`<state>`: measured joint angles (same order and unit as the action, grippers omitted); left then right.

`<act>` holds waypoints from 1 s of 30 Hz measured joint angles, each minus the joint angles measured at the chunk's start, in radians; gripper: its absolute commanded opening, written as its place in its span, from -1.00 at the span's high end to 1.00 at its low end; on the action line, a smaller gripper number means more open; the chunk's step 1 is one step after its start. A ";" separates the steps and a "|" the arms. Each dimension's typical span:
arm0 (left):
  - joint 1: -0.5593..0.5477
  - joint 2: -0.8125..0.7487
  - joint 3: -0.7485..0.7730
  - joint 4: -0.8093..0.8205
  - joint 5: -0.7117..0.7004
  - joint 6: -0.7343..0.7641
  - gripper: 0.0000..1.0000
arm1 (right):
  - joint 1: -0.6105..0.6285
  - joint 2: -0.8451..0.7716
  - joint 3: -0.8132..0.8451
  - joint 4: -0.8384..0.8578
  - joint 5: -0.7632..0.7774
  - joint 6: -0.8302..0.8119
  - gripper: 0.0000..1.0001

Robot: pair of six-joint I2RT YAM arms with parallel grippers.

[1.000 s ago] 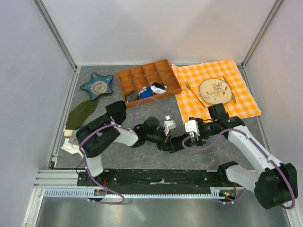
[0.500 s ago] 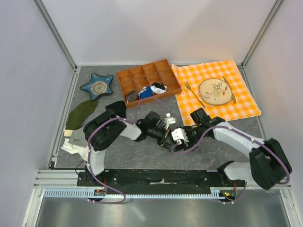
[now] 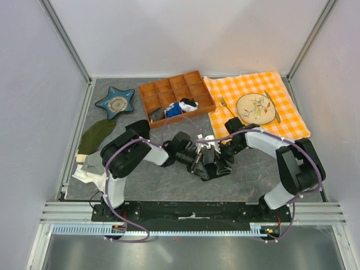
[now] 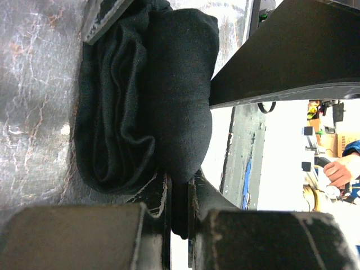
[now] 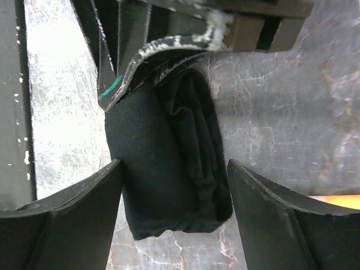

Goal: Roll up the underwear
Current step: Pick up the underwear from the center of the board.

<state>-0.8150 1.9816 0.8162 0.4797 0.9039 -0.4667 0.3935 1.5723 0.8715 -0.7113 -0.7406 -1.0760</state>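
The underwear (image 3: 212, 169) is a rolled black bundle on the grey table between the two grippers. In the left wrist view it (image 4: 163, 95) lies as a thick roll with folded layers, and one end is pinched between my left gripper (image 4: 179, 188), which is shut on it. In the top view my left gripper (image 3: 198, 162) is at the roll's left side. My right gripper (image 3: 222, 156) is open. In the right wrist view it (image 5: 174, 169) straddles the roll (image 5: 169, 185), one finger (image 5: 84, 219) on each side, with a gap on the right.
An orange wooden compartment tray (image 3: 147, 89) with small cloths stands behind. A blue star dish (image 3: 115, 102) and an olive-green cloth (image 3: 97, 135) lie at the left. An orange checked cloth (image 3: 284, 122) with a plate (image 3: 256, 108) and cutlery lies at the right.
My right arm has swung left and folded in, bringing its open gripper over the roll. My left gripper has stayed on the bundle near the table's centre.
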 measured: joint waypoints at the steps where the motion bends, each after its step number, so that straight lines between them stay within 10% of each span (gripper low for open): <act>1: 0.000 0.000 0.000 -0.001 0.000 0.000 0.90 | 0.000 0.021 0.007 -0.008 -0.002 0.012 -0.55; 8: 0.010 -0.016 -0.021 0.002 -0.028 -0.045 0.72 | 0.000 0.109 0.049 -0.070 -0.021 0.080 0.32; 12: 0.024 -0.073 -0.082 0.021 -0.094 -0.069 0.24 | 0.002 0.147 0.084 -0.090 -0.054 0.094 0.73; 27: 0.077 -0.577 -0.291 -0.233 -0.516 -0.071 -0.10 | 0.001 0.174 0.122 -0.129 -0.071 0.112 0.84; 30: 0.079 -0.778 -0.306 -0.335 -0.618 -0.041 -0.63 | -0.005 0.170 0.149 -0.153 -0.044 0.116 0.91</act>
<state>-0.7361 1.2037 0.5102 0.1452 0.2863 -0.5076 0.3882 1.7424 1.0206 -0.8639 -0.7849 -0.9600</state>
